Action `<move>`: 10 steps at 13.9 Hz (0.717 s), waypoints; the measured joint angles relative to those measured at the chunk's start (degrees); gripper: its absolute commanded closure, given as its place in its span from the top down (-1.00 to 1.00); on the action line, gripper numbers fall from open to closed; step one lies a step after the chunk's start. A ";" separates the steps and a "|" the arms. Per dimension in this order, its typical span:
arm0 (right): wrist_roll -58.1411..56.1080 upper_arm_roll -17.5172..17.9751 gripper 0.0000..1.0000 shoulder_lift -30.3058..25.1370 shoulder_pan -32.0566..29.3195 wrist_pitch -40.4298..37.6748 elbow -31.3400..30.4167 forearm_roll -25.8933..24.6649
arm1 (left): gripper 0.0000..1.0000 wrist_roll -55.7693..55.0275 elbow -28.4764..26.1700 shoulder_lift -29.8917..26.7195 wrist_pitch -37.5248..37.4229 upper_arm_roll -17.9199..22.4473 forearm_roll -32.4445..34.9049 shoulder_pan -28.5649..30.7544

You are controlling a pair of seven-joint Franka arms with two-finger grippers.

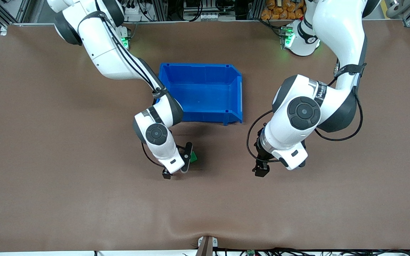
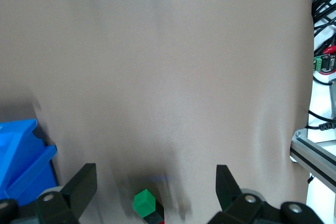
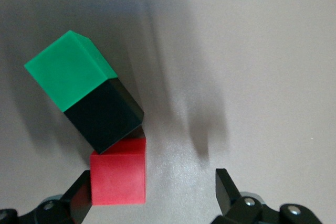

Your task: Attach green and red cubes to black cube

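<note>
In the right wrist view the green cube (image 3: 68,72) sits flush against the black cube (image 3: 105,116) on the table. The red cube (image 3: 118,177) touches the black cube's other end but is turned askew. My right gripper (image 3: 153,192) is open over them, with the red cube just inside one finger (image 3: 81,195). In the front view only the green cube (image 1: 193,156) shows beside my right gripper (image 1: 177,163). My left gripper (image 1: 261,170) is open and empty over bare table toward the left arm's end. Its wrist view shows the green cube (image 2: 144,202) and black cube (image 2: 155,216) farther off, between the fingers of my left gripper (image 2: 155,182).
A blue bin (image 1: 205,92) stands farther from the front camera than the cubes, between the two arms; its corner shows in the left wrist view (image 2: 21,156). Cables and a metal frame (image 2: 320,150) lie at the table's edge.
</note>
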 measured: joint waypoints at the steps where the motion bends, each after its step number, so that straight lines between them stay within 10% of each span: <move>1: 0.00 0.00 1.00 0.00 -0.08 0.00 0.10 0.02 | 1.00 0.00 0.00 0.00 0.00 0.00 0.00 0.00; 10: -0.12 -0.38 1.00 -3.32 -5.14 -7.89 2.02 3.67 | 1.00 3.93 0.03 -1.25 -0.74 0.02 0.00 1.13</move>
